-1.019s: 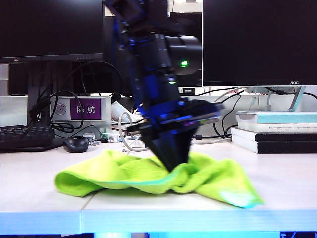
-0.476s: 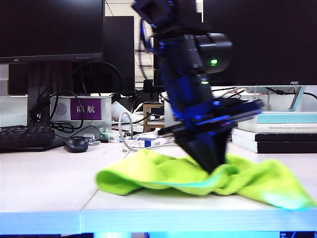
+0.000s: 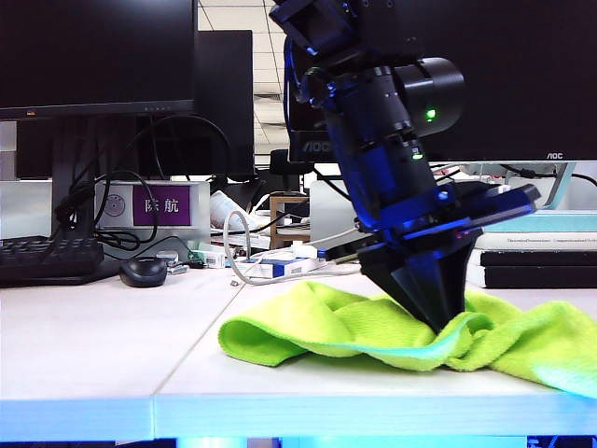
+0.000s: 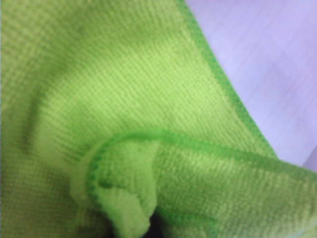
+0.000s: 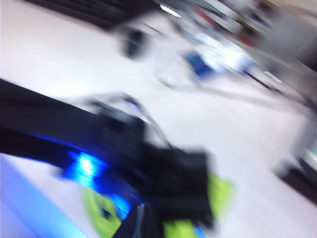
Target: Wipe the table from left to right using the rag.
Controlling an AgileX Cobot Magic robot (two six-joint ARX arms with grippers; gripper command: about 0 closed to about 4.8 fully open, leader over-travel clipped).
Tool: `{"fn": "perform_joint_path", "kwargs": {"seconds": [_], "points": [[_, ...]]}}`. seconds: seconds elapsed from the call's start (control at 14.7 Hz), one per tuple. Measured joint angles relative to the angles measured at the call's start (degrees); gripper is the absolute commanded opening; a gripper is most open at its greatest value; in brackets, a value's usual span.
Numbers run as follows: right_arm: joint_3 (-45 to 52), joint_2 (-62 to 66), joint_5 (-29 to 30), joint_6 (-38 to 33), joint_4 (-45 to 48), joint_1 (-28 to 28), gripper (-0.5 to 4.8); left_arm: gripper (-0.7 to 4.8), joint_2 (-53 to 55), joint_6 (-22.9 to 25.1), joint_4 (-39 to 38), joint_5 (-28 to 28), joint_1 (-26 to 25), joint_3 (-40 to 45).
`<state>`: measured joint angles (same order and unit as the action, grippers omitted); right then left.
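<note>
The table (image 3: 93, 345) under me is a wide, matte white top in two panels, with a thin seam running toward the pale blue front edge just to the left of my left claw (image 3: 440, 322). Behind my claw the room is a crowded desk: dark monitors (image 3: 93, 51) across the back, a black keyboard (image 3: 47, 259) and a black mouse (image 3: 143, 272) well off to its left, a purple sign (image 3: 160, 205) with white characters amid tangled cables, and a stack of books (image 3: 527, 245) just behind it to the right. My left claw points down at a slant, its dark wedge of fingers clenched on the rag (image 3: 373, 327), the tip buried in a raised fold. The rag lies on the right panel, spreading from a rolled edge on my claw's left out past it to the right border of the exterior view. It is bright lime green, soft and rumpled, humped into loose waves. Close up in my left wrist view the rag (image 4: 124, 99) shows a fine nubbly microfibre weave and a darker stitched hem curling over on itself, with bare white table (image 4: 277, 59) beside it. My right claw is out of sight; its wrist view is badly blurred, showing the other arm (image 5: 124, 158), a bit of green rag (image 5: 218, 193) on white table (image 5: 59, 59) and the desk clutter beyond, though that claw is shut.
</note>
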<state>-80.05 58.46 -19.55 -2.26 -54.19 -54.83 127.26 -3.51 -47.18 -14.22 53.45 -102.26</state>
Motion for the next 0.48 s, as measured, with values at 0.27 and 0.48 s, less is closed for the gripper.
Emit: {"fn": "perform_joint_path", "kwargs": {"seconds": [0.27,0.48], "points": [[-0.13,-5.66,-5.03,-8.9,-8.39,3.1,-0.05,-0.06,0.22,-0.13,1.27,-0.61,0.31,-0.02],[-0.11,-6.75,-5.97,-11.69,-11.28,6.25,-0.05,-0.06,0.61,-1.42,3.06,-1.75,0.39,-0.02]]}}
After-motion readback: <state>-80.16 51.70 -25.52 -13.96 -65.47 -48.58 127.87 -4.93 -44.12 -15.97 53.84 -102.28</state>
